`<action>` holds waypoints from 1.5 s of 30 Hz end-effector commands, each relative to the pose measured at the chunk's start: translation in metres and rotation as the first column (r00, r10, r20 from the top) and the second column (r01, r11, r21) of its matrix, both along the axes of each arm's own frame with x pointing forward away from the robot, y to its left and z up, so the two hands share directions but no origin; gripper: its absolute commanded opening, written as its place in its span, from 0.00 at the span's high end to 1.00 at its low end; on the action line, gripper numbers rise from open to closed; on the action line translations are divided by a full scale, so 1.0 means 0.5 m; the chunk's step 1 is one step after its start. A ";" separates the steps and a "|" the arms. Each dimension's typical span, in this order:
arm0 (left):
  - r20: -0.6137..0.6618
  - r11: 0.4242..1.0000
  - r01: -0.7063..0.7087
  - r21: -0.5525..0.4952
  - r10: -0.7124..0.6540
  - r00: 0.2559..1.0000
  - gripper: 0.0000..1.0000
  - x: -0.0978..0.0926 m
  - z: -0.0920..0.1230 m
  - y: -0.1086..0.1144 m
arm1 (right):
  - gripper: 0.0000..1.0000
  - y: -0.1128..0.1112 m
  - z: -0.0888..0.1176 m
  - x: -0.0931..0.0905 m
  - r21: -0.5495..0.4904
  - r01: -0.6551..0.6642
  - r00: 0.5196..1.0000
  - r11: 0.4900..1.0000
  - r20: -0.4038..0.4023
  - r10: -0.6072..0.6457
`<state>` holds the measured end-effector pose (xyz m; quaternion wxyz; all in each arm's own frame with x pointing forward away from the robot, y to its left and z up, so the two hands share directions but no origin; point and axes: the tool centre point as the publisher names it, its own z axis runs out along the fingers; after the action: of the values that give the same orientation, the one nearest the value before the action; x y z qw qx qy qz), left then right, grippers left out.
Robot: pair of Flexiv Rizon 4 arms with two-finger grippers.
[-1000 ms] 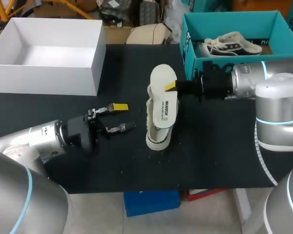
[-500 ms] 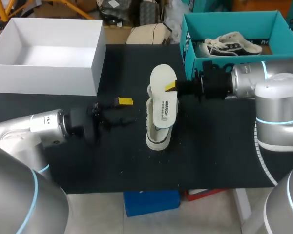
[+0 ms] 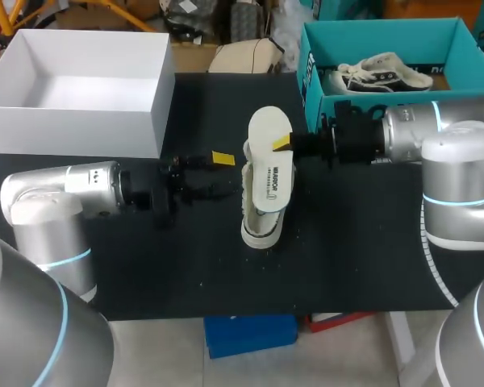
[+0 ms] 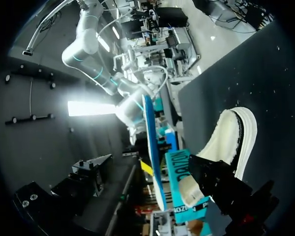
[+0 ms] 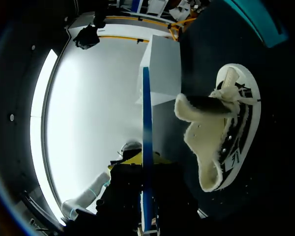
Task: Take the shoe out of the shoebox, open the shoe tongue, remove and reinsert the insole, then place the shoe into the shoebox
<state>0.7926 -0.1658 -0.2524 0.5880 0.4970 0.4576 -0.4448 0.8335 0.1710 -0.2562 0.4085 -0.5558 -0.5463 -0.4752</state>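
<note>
The left gripper has swung in from the near corner and now hangs just beside the shoe, fingers spread and empty. The right gripper hasn't budged, pinching the insole over the shoe mid-table. The left looks set to steady the shoe for reinsertion.

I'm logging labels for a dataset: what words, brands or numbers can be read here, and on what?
On the insole: dark print along its middle, too small to read surely.
On the teal shoebox: white lettering on a wall, partly hidden, unreadable.
On the shoe: a small mark on the sole's side, blurred.
No other text shows.
</note>
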 end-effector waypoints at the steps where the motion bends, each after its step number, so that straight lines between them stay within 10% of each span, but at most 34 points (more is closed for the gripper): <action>1: 0.004 1.000 0.020 0.001 -0.020 1.000 0.07 0.019 -0.005 -0.026 | 1.00 0.002 0.000 0.000 -0.001 0.001 1.000 1.000 -0.001 -0.001; 39: 0.009 0.998 0.062 0.030 -0.063 0.998 0.72 0.061 -0.004 -0.143 | 1.00 0.002 0.000 0.000 -0.001 0.001 1.000 1.000 -0.001 -0.001; 42: 0.011 0.998 0.062 0.029 -0.062 0.998 1.00 0.064 -0.003 -0.148 | 1.00 0.002 0.000 0.000 -0.001 0.001 1.000 1.000 -0.001 -0.001; 44: 0.013 0.998 0.061 0.027 -0.061 0.998 1.00 0.065 -0.003 -0.149 | 1.00 0.002 0.000 0.000 -0.001 0.001 1.000 1.000 -0.001 -0.001; 45: 0.014 0.998 0.060 0.027 -0.061 0.998 1.00 0.064 -0.002 -0.150 | 0.80 0.002 0.000 0.000 -0.001 0.001 1.000 1.000 -0.001 -0.001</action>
<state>0.8237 -0.2367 -0.2527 0.5705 0.5208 0.4441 -0.4540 0.8341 0.1704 -0.2564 0.4079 -0.5562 -0.5462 -0.4753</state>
